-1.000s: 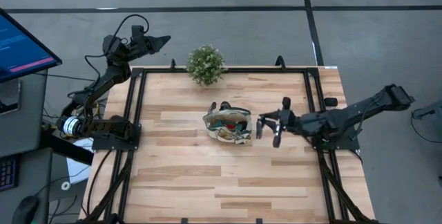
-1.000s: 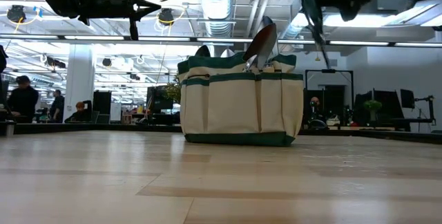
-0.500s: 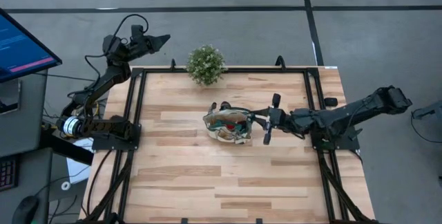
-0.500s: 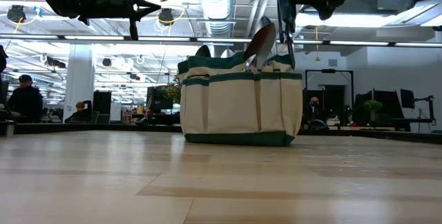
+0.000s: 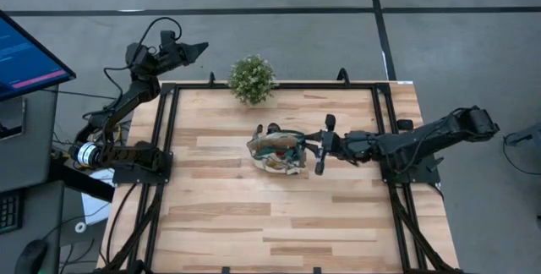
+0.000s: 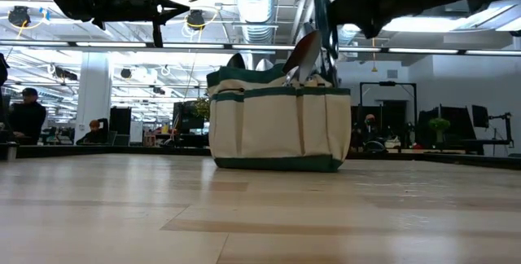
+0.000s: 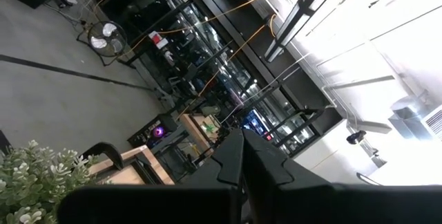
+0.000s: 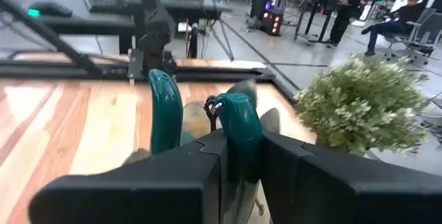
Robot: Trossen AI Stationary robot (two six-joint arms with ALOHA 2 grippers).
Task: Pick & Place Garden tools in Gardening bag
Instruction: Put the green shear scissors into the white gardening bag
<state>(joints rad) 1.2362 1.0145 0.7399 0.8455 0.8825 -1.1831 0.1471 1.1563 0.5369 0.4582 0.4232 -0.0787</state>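
Note:
The beige gardening bag (image 5: 275,150) with teal trim stands upright mid-table, also in the low view (image 6: 277,125). A trowel blade (image 6: 305,52) sticks up out of it. My right gripper (image 5: 313,146) is at the bag's right end, shut on the teal-handled pruning shears (image 8: 235,124). The shears stand above the bag's right rim in the low view (image 6: 324,19). My left gripper (image 5: 199,50) is shut and empty, raised beyond the table's far left corner. My right gripper pinches one teal handle (image 8: 239,148) of the shears between its two fingers. The other handle (image 8: 166,103) stands free beside one finger (image 8: 145,182). The fingers come level from the table's right side. The shears are lifted clear, roughly upright over the bag's right end.
A bushy green potted plant (image 5: 252,78) stands at the table's far edge behind the bag, and shows in the right wrist view (image 8: 362,110). Bare wood lies in front of the bag toward the near edge. People stand in the room beyond the table.
My right gripper has gone toward the table's left edge with the shears, from just right of the bag to the bag's right end. It has stayed shut on them, and they remain lifted.

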